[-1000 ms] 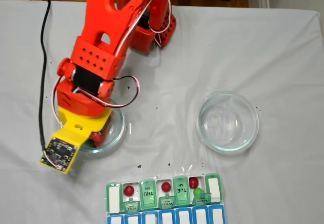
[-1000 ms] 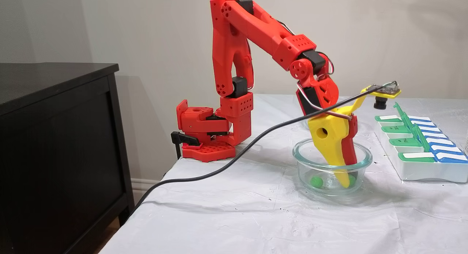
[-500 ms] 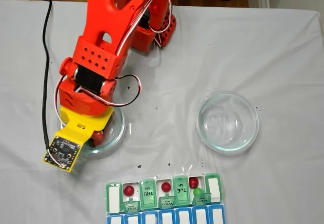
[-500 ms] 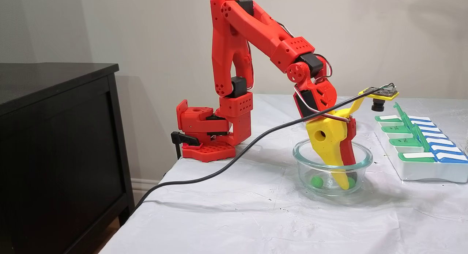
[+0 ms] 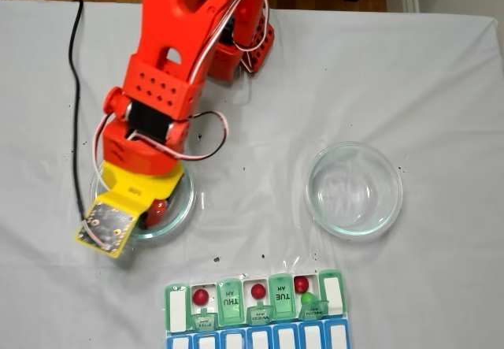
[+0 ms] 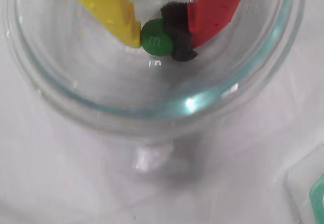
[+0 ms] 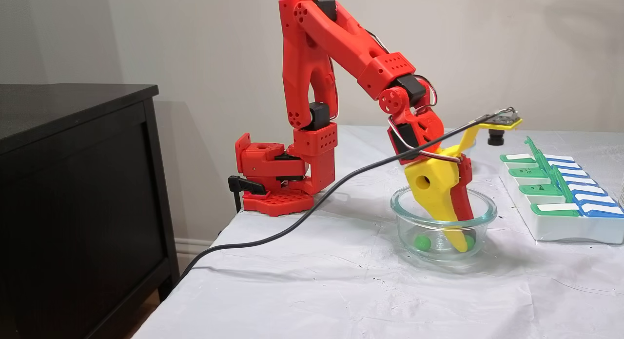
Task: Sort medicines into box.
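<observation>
green ball (image 6: 157, 38) (pinched) between fingers (image 6: 124, 19)

**Count of things on the surface**

Two round clear glass dishes (image 5: 354, 190) (image 5: 178, 207) are sitting on the white-clothed surface (image 5: 441, 89). Three glossy dark red balls (image 5: 201, 295) (image 5: 257, 291) (image 5: 301, 284) are lying in one green-lidded rectangular pill organizer (image 5: 177, 306), alongside one bright green ball (image 5: 308, 298). Two more green balls (image 7: 421, 242) (image 7: 469, 241) are resting in the side fixed view's dish.

On the bench (image 5: 441, 89) in a fixed view, one dish (image 5: 183, 203) lies left, another dish (image 5: 354, 190) right, and the box (image 5: 256, 310) nearer the bottom edge between them. The jaws reach into the left dish, where a ball (image 6: 157, 38) sits between them.
</observation>
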You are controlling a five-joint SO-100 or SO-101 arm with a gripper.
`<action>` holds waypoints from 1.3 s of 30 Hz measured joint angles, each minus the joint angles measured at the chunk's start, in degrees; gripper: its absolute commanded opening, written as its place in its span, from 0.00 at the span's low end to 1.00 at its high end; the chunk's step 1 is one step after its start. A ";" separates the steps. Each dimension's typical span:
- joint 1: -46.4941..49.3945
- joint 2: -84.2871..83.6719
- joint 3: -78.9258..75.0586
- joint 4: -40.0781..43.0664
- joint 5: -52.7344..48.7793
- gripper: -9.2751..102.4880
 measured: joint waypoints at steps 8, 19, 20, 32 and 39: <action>-3.25 24.79 1.67 9.93 11.16 0.08; -13.80 21.27 -2.90 6.50 43.77 0.08; -15.03 18.63 -3.96 5.54 46.41 0.08; -26.72 2.55 -10.63 -4.31 63.02 0.08; -28.92 -2.02 -12.30 -8.61 65.48 0.08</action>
